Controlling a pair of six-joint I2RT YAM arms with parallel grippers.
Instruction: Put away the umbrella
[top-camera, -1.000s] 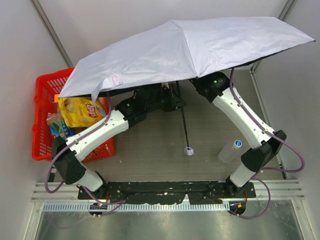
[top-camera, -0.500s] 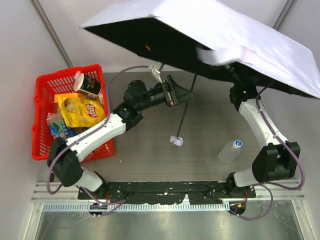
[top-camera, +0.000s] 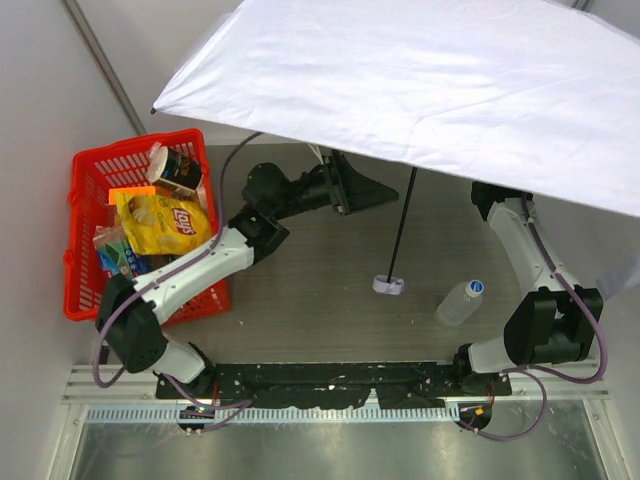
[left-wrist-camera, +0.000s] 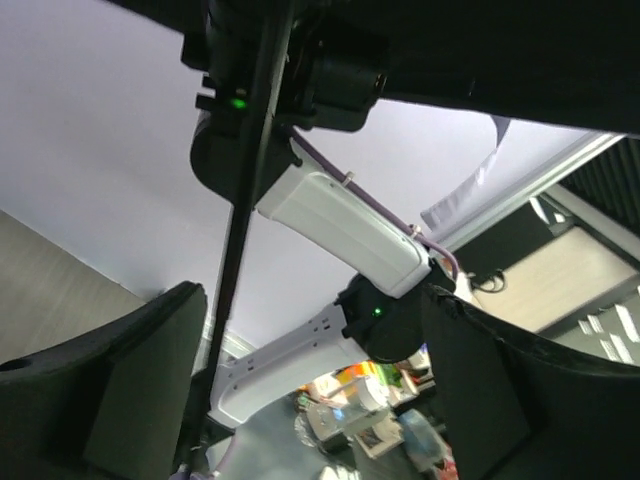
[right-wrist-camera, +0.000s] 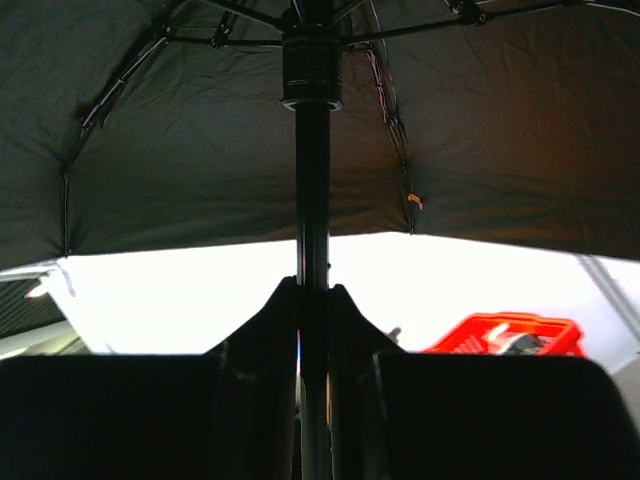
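Right end effector (right-wrist-camera: 312, 292) is clamped on the thin black shaft (right-wrist-camera: 312, 200) of the pale lavender-grey fabric umbrella (top-camera: 420, 90). Its two fingers (right-wrist-camera: 262, 335) press the shaft from either side, below the ribbed black runner (right-wrist-camera: 312, 70) where the ribs meet. From the top camera this end effector is hidden under the open canopy (top-camera: 300, 80), which spreads over the far half of the table (top-camera: 300, 300) and runs past the right edge of the view. The shaft slants down from under the canopy towards the near side. It ends in the small light grey handle (top-camera: 388, 285) low over the middle of the table; whether the handle touches the table I cannot tell. Left end effector (left-wrist-camera: 312, 295) is spread wide and grips nothing. In its wrist view the shaft crosses the gap close to one finger (left-wrist-camera: 120, 390), and contact cannot be judged. A red plastic mesh basket (top-camera: 100, 175) sits at the left of the table, holding a yellow crisp bag (top-camera: 160, 222) and other packets. A clear plastic bottle with a blue cap (top-camera: 460, 300) lies near the right arm's base, apart from the handle.
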